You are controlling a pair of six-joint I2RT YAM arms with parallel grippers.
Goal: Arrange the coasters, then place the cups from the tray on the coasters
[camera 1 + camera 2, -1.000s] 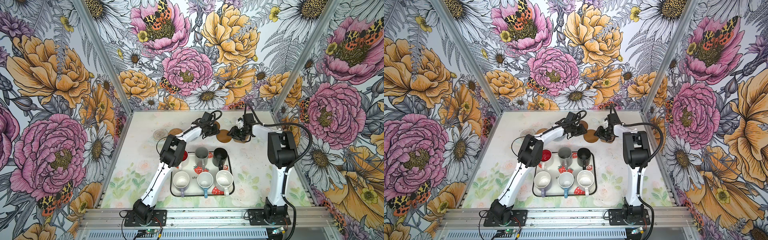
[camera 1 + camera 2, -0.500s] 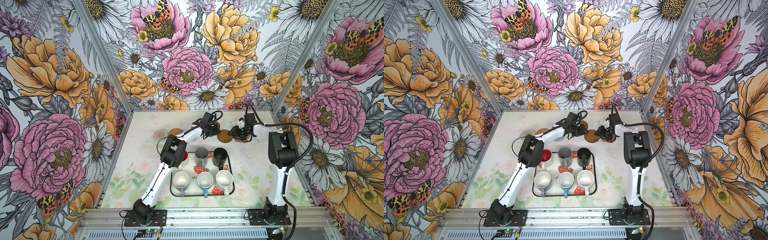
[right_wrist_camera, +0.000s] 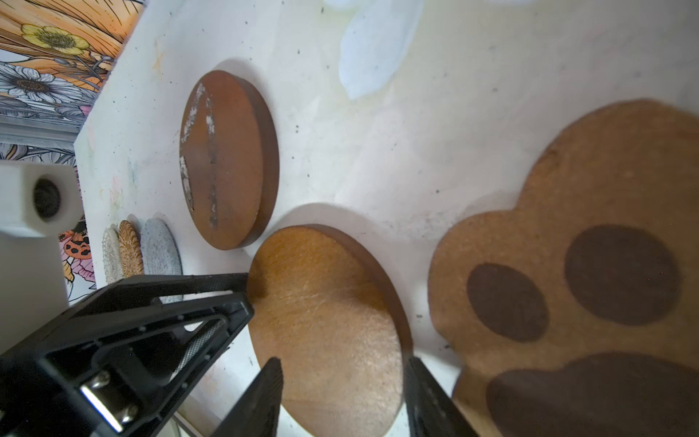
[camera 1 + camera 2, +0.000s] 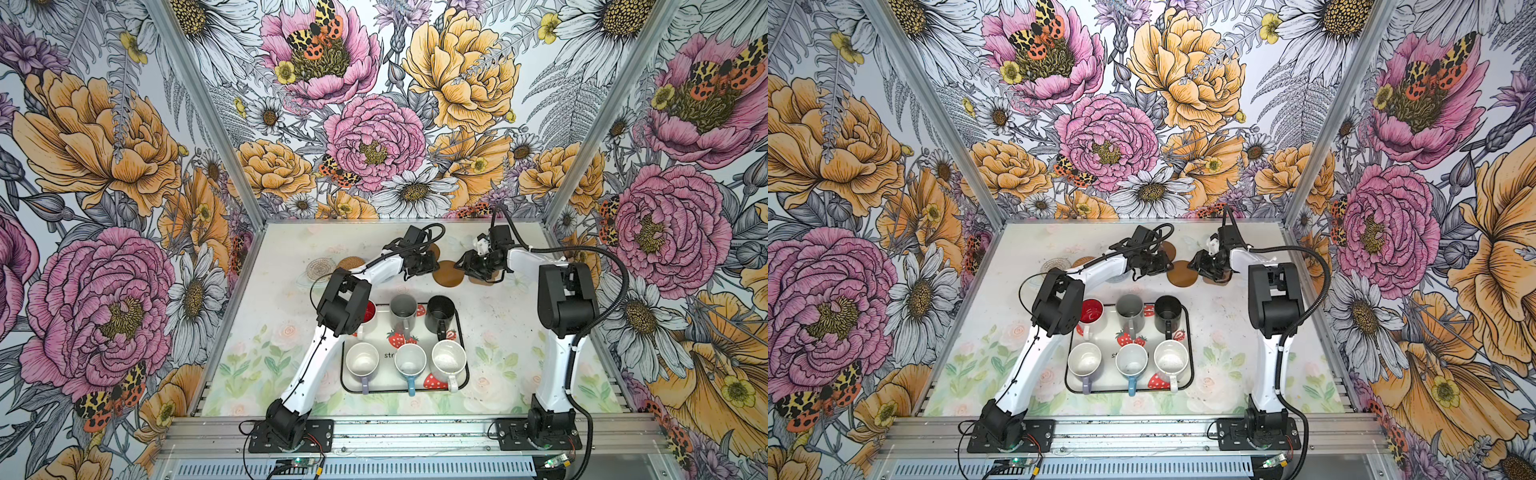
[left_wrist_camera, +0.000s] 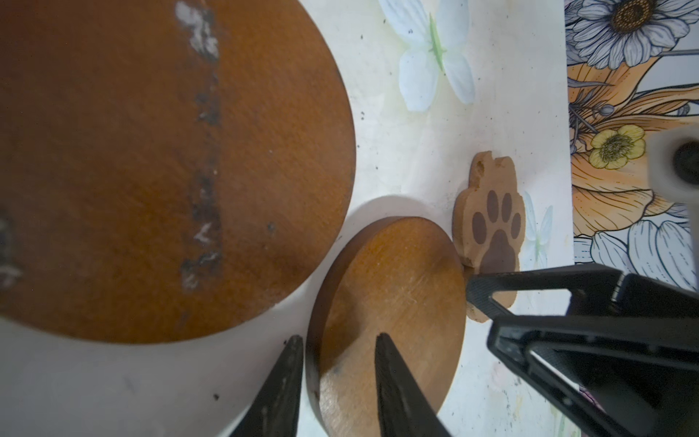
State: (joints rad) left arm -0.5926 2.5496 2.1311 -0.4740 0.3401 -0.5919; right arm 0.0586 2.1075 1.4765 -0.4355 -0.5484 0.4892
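Cups [image 4: 410,359]: all six stand on tray [image 4: 386,384], middle of the table [image 4: 503,332] by its front edge. None lifted yet.

Beyond the tray, toward the far edge: mid disc [image 4: 448,274], bracketed from both sides.
- Left gripper [image 5: 340,336] reaches in from the left. Jaws are parted around the disc's rim with a clear gap, no squeeze.
- Right gripper [image 3: 344,359] reaches in from the right. Jaws are spread wider, straddling the opposite rim, not clamping.

Change over the last second: arms and disc barely shift in both top views, while both pairs of jaws have eased apart. Reads as a release, disc left in its slot. There is a shadow along one rim, so I cannot tell if it lies fully flat.

Neighbours:
- paw [image 3: 586,265] lies just beside it on the right, with a small gap.
- far disc [image 3: 227,159] lies just beyond it.
- Leftward along the row come grey mat [image 3: 160,246], tan mat [image 4: 350,262] and beaded mat [image 4: 321,268], last toward the left edge.

Judgement: arranging is nearly done. Next, back both grippers off without dragging the disc, then start on the cups.
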